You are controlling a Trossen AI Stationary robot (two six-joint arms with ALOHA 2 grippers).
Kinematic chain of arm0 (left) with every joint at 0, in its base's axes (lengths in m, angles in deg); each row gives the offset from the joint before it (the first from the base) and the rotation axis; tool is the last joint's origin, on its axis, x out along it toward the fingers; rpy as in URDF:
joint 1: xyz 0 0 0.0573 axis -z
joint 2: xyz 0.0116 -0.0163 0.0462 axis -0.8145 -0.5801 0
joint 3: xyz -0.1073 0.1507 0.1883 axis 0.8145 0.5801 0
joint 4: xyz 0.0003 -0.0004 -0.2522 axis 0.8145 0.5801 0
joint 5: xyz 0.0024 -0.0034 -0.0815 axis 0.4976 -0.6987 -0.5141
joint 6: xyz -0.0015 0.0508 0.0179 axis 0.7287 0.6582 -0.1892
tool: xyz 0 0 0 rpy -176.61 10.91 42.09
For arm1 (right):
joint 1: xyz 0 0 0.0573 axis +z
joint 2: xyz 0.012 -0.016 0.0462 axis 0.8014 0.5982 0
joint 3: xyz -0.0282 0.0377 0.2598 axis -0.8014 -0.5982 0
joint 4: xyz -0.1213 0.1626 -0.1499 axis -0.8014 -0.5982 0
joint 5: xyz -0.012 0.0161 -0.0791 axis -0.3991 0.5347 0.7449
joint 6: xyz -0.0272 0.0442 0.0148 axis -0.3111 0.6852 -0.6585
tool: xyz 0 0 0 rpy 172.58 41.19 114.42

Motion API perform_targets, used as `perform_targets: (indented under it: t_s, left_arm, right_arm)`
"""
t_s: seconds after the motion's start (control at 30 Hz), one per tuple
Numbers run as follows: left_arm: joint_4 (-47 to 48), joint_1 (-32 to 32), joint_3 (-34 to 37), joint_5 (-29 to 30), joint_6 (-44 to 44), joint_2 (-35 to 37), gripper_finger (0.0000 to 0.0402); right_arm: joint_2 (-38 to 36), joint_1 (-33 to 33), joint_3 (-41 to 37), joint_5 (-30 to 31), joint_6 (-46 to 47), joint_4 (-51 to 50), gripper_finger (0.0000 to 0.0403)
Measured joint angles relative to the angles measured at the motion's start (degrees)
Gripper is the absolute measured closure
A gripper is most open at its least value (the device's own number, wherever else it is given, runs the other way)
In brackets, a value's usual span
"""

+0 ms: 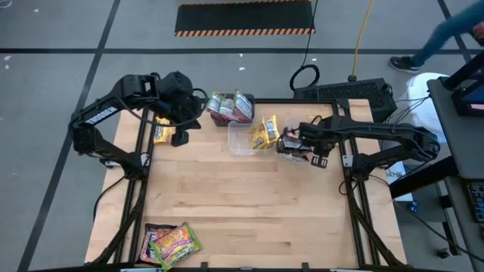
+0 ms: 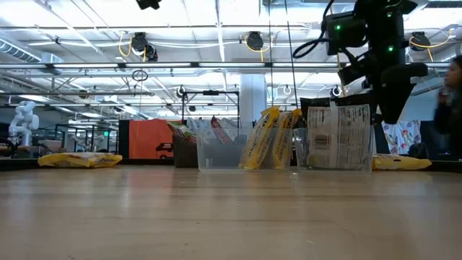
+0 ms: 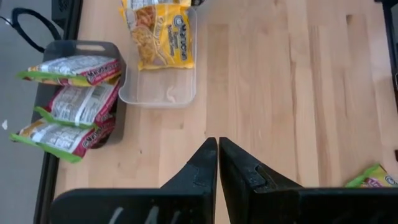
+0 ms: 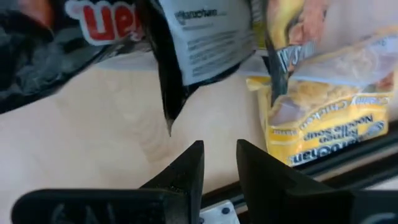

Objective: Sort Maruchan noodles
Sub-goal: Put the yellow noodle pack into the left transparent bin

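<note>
1. Left arm: folded over the table's far-left edge; left gripper point(image 3: 217, 163) points down at bare wood, fingers pressed together, holding nothing
2. Right arm: stretched in from the right; right gripper point(image 4: 219, 163) hangs beside the dark packets, fingers slightly parted, empty
3. Green-edged packets point(image 1: 231, 107): three standing in the dark grey box point(image 3: 93, 46); red band partly reads "Maruchan"
4. Yellow packets point(image 1: 264, 133): leaning in the clear tub point(image 1: 240, 140); "Chicken", "Noodle Soup" legible in the right wrist view
5. Dark packets point(image 1: 291, 145): in a second clear tub, red lettering cut off
6. Loose packets point(image 1: 171, 243): near-left table corner; one yellow packet point(image 1: 162, 133) beneath the left arm
</note>
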Motion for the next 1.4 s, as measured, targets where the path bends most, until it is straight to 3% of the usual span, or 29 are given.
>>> perform_targets:
  t_s: [0.3, 0.53, 0.7, 1.13, 1.33, 1.4]
  left_arm:
    - [1.10, 0.00, 0.00, 0.05, -0.23, -0.10, 0.0380]
    - [1.16, 0.00, 0.00, 0.04, -0.22, -0.10, 0.0380]
    - [1.16, 0.00, 0.00, 0.04, -0.21, -0.10, 0.0380]
    - [1.17, 0.00, 0.00, 0.04, -0.46, -0.10, 0.0380]
    - [1.23, 0.00, 0.00, 0.04, -0.50, -0.10, 0.0380]
    - [1.28, 0.00, 0.00, 0.02, -0.52, -0.10, 0.0380]
  right_arm:
    - [1.11, -8.23, -0.62, -3.06, -2.07, 1.13, 0.0314]
    - [1.10, -12.51, -6.47, -3.02, -5.17, 4.87, 0.0314]
    - [1.09, -13.00, -8.86, -2.84, -12.49, 8.00, 0.0314]
    - [1.06, -13.47, -8.94, -2.61, -19.14, 14.23, 0.0314]
    - [1.06, -13.47, -12.87, -2.50, -19.89, 15.80, 0.0314]
    - [1.06, -13.46, -14.32, 0.23, -21.32, 17.05, 0.0314]
